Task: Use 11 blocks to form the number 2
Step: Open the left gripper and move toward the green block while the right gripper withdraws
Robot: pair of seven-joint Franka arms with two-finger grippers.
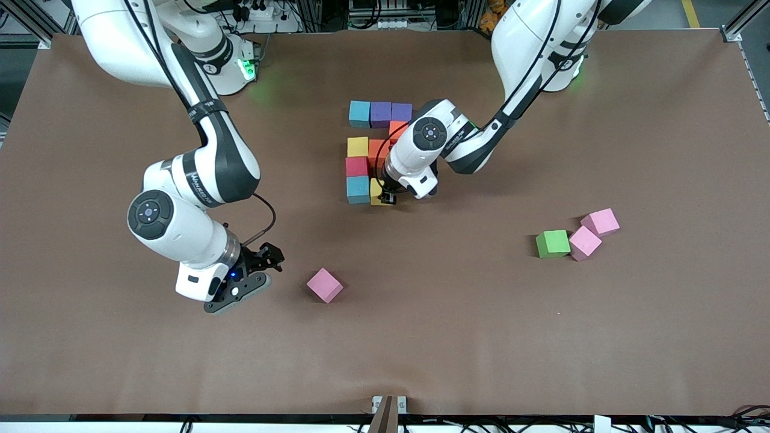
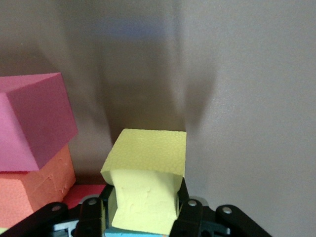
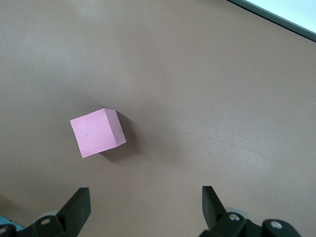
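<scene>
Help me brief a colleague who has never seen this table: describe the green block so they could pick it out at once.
Start from the cluster of coloured blocks in the middle of the table, then look toward the left arm's end and nearer the front camera. Three cubes sit together there: the green block touches one of two pink cubes. It is the only green cube on the table.

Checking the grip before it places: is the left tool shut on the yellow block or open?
Shut on it. In the left wrist view the left tool squeezes the yellow block, its foam sides pinched inward.
</scene>
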